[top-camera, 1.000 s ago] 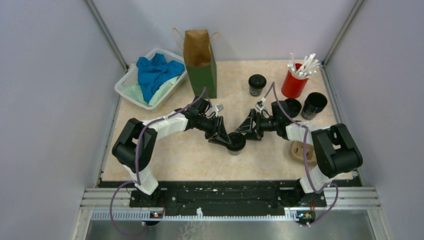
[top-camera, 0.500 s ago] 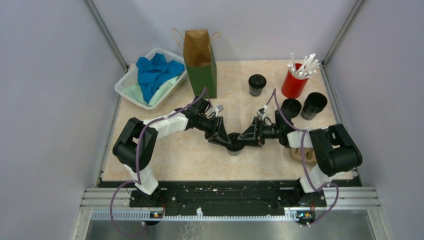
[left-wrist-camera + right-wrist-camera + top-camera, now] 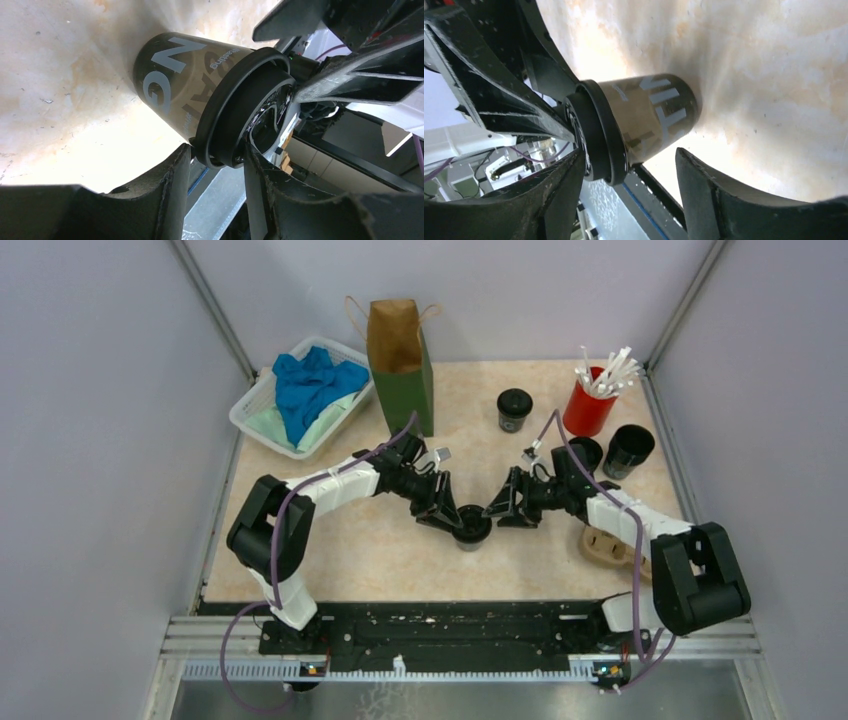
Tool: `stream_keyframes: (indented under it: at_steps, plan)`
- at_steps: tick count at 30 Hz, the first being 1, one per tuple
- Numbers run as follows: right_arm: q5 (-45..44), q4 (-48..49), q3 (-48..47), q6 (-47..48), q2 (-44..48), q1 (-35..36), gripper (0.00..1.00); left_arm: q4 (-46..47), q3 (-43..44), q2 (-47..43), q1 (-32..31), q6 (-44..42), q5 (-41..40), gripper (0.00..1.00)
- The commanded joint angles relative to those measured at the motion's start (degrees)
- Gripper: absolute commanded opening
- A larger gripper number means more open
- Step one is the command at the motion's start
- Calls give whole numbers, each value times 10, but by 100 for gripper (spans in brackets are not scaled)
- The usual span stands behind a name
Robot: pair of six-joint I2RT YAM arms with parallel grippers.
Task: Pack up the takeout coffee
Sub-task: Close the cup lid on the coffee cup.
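Note:
A small black takeout coffee cup (image 3: 472,530) with white lettering stands upright mid-table under a round black lid (image 3: 235,115). My left gripper (image 3: 457,517) meets it from the left and is partly open around the lid's edge, one finger (image 3: 172,192) below the rim and the other (image 3: 262,187) on top. My right gripper (image 3: 498,510) comes in from the right and is open. It straddles the same cup (image 3: 654,115): one finger (image 3: 559,185) is close to the lid top and the other (image 3: 704,185) stands apart from the cup wall. Another lidded cup (image 3: 514,408) stands further back.
A green and brown paper bag (image 3: 400,365) stands open at the back. To its left is a white basket (image 3: 250,410) holding blue cloth. At the right are a red cup of white sticks (image 3: 590,405), two open black cups (image 3: 628,448) and a tan pulp carrier (image 3: 603,545).
The right arm swung outward to the right, its gripper shifting slightly beside the cup. The left arm and the cup stayed put.

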State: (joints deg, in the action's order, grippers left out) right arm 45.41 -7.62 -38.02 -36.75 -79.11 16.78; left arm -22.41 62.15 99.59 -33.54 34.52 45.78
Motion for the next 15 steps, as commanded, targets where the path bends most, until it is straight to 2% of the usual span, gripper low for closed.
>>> stream_keyframes:
  at_steps: [1,3,6,10,12,14,15]
  plan:
    - [-15,-67,-5,32,19,5,56,-80,-10,37,-3,-59,-184,48]
    - [-10,-45,8,24,10,6,53,-81,-9,37,-3,-58,-181,49]
    - [-14,33,44,0,-10,16,51,-80,-10,37,-4,-56,-179,49]
    - [-28,144,95,-27,-70,19,43,-65,-24,46,-3,-53,-174,49]
    - [-54,184,118,-34,-94,18,36,-57,-34,55,-3,-49,-168,49]
    - [-42,175,108,-31,-118,18,24,-53,-37,49,-3,-46,-166,49]
    - [-35,166,101,-36,-110,18,24,-56,-35,42,-3,-46,-168,49]
